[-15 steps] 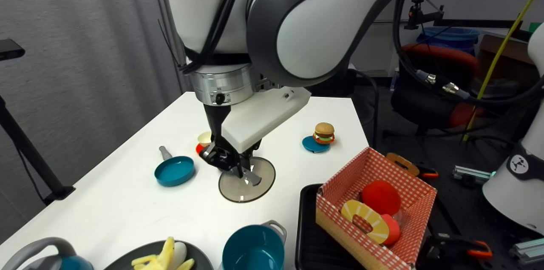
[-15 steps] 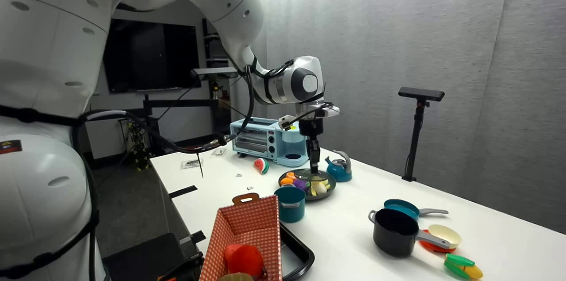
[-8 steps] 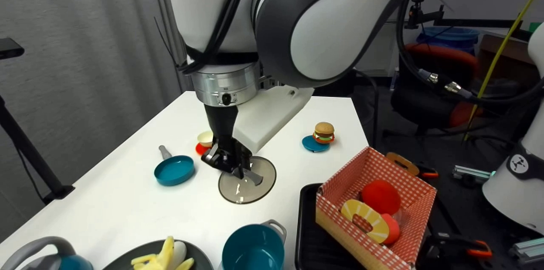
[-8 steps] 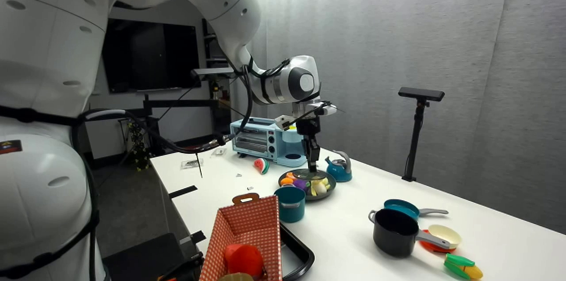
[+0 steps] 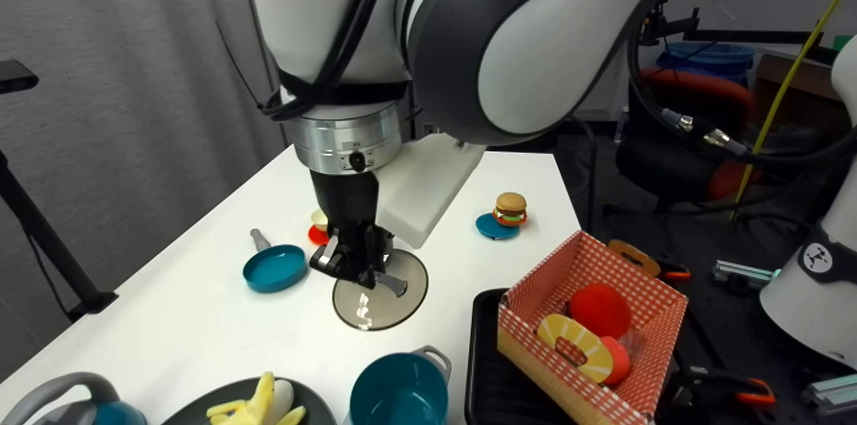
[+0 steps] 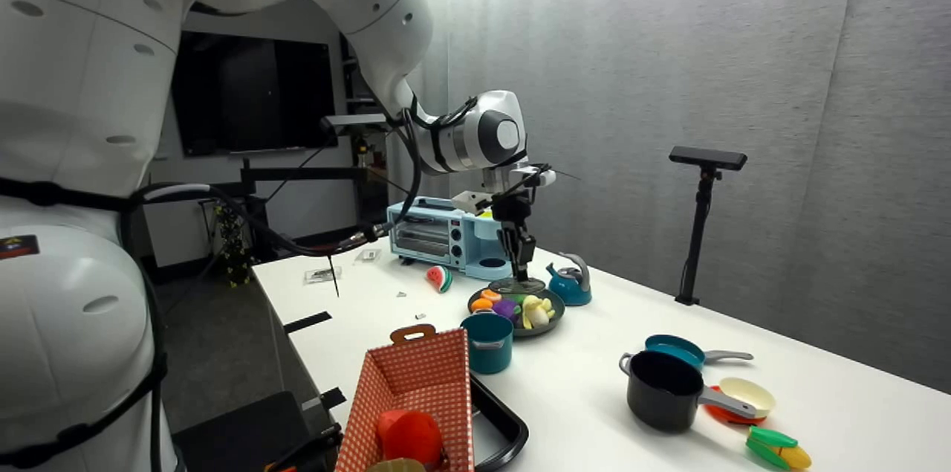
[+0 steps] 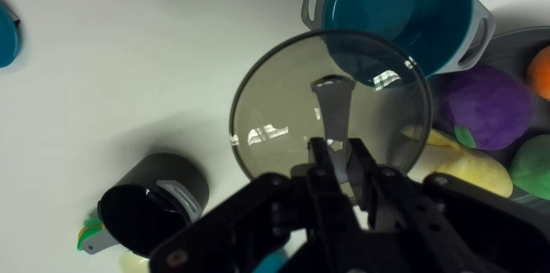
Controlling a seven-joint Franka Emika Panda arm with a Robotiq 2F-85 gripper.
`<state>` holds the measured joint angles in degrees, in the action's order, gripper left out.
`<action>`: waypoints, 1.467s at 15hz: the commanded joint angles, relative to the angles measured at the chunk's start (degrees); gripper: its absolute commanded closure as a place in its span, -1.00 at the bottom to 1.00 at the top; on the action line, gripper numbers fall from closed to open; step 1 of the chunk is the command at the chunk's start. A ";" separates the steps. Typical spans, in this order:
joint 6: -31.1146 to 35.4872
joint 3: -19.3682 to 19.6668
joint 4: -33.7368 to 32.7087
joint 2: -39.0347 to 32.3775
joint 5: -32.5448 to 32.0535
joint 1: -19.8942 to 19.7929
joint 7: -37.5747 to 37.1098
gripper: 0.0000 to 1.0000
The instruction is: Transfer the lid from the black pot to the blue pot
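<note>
wrist view, from the left: the black pot (image 7: 161, 174) comes first, uncovered. beside it, toward the middle, is the lid (image 7: 283, 96), held clear of the counter (image 7: 202, 71) by its grey handle (image 7: 335, 105); the fingers (image 7: 320, 157) are pinching that handle from both sides, one flared end showing beyond their tips. i'd expect the lid to be light and stiff, too smooth to hold well by its face, and perhaps brittle, though glass or plastic i cannot tell. the handle is the right place to take hold, best near its middle, since so narrow a pinch could let the lid tip or swivel if it knocks something. up and to the right, the blue pot (image 7: 408, 6) stands open, partly seen through the lid, which is not seated on it. in an exterior view, again from the left, the arm (image 6: 401, 22) reaches in past the counter's left edge, slopes down to the right and bends at the wrist so the fingers point down, leaning slightly, with the lid looking close to level beneath them, well in from that edge.
</note>
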<state>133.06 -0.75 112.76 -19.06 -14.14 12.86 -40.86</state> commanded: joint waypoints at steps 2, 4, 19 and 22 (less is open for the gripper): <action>1.60 -0.52 0.56 1.30 -2.26 1.11 3.21 0.92; 1.46 -0.89 0.62 1.51 -2.52 1.56 4.54 0.92; 1.35 -2.92 0.59 3.04 -0.42 1.74 12.47 0.92; 1.53 -3.13 0.81 4.17 -0.95 1.88 13.44 0.92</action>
<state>133.24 -3.73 112.27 -17.22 -14.93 14.68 -29.11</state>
